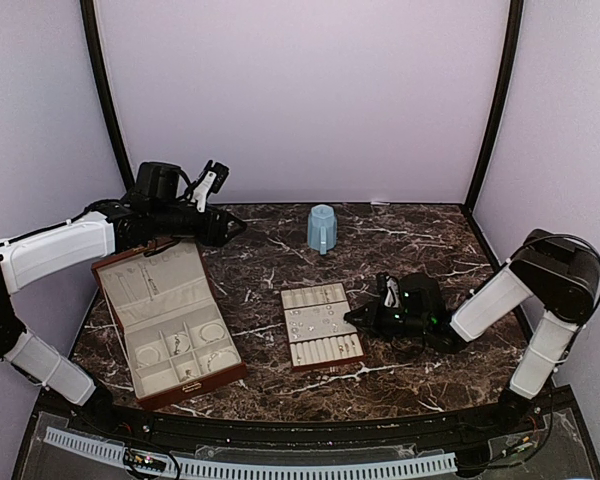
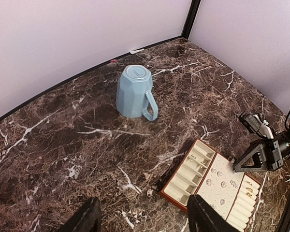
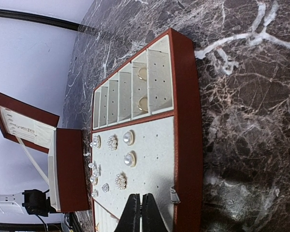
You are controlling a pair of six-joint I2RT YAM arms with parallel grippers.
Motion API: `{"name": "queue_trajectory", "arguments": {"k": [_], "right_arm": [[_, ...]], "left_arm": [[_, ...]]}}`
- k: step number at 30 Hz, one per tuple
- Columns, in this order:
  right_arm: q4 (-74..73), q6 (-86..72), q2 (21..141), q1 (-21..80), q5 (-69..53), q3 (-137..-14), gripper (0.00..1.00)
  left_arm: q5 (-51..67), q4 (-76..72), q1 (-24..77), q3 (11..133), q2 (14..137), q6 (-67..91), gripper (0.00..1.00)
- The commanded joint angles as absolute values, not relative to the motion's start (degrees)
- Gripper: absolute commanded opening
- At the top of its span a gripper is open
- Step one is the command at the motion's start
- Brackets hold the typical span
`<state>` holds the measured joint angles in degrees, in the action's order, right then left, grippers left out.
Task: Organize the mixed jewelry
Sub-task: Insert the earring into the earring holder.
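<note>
The jewelry is small silver and pearl pieces. Several studs (image 3: 120,181) sit pinned on the centre panel of the cream slotted tray (image 3: 186,121), and several rings (image 3: 143,103) stand in its slots. The tray also shows in the top view (image 1: 352,340) and the left wrist view (image 2: 186,180). Thin hoops (image 1: 213,332) lie in compartments of the open reddish-brown box (image 1: 115,295). My right gripper (image 3: 141,212) is shut, low over the tray's centre panel near its right edge; I see nothing clearly between its tips. My left gripper (image 2: 145,222) is open and empty, held high over the table's back left.
A light blue mug (image 1: 322,228) stands upside down at the back centre, also in the left wrist view (image 2: 134,92). The box stands left of the tray with its lid up. A small metal clasp (image 3: 174,195) sits on the tray's rim. Walls enclose the table.
</note>
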<state>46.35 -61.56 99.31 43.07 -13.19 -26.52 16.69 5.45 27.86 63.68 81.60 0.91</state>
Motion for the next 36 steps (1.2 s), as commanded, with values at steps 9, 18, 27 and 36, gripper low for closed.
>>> {"name": "queue_trajectory", "arguments": {"k": [9,18,27,36], "right_arm": [[42.10,-59.80,96.99,43.15,-9.79,-26.15,0.00],[38.72,-58.08,94.96,43.68,-7.87,-26.71,0.01],[37.26,-57.38,93.58,43.77,-7.16,-26.87,0.03],[32.39,-54.59,91.76,43.86,-6.22,-28.48,0.06]], "left_arm": [[16.94,4.75,27.59,62.71,79.02,0.97,0.64],[17.01,4.75,27.51,62.65,78.89,0.97,0.64],[16.88,4.70,27.57,62.63,78.54,1.00,0.64],[16.70,4.59,27.59,62.52,78.44,0.97,0.64]]}}
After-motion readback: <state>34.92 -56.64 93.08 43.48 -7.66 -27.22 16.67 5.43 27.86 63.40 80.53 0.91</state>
